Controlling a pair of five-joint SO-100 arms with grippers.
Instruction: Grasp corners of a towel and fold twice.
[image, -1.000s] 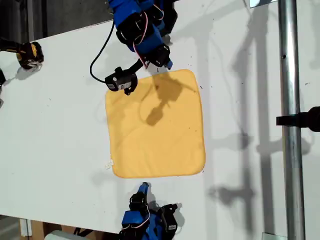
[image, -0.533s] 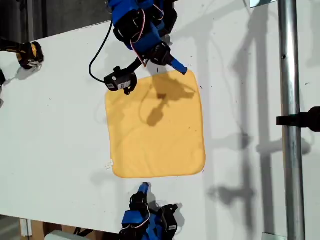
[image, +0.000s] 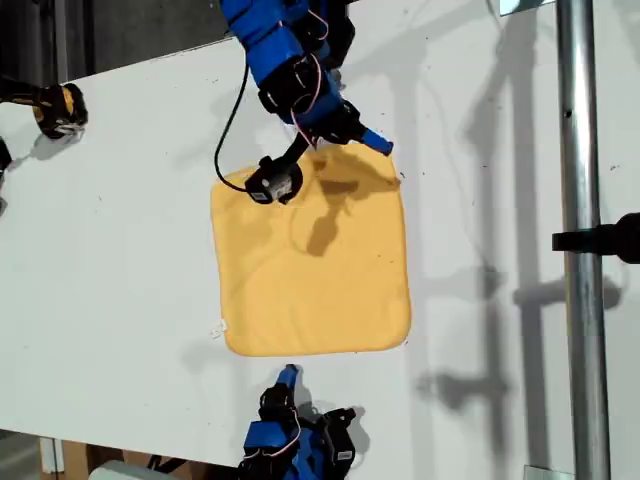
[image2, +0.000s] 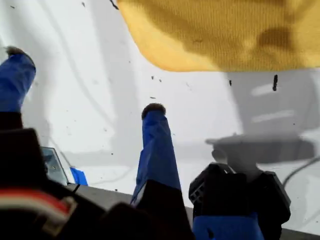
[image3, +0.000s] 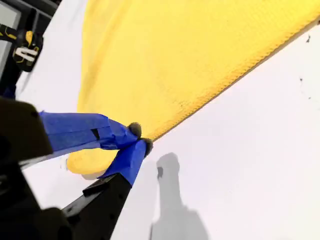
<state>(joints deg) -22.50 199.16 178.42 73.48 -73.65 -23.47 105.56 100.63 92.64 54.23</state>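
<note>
Working on the towel (image: 310, 260), spread flat and square in the middle of the white bench (image: 120, 220). Holding my first claw (image2: 85, 82) spread wide over bare bench just beside the corner (image: 388, 158) at the exterior view's upper right, not yet on cloth. Holding my second claw (image3: 140, 140) pressed together at the opposite hem, with no cloth visibly pinched. Best done by sliding one spread finger of my first claw low along the bench until the rounded corner sits between the tips, then closing firmly on the hem itself, not on the soft middle. Worth opening my second claw and shifting along the hem toward a corner before any lift, to keep the fold even. Lifting slowly should avoid dragging the whole cloth.
</note>
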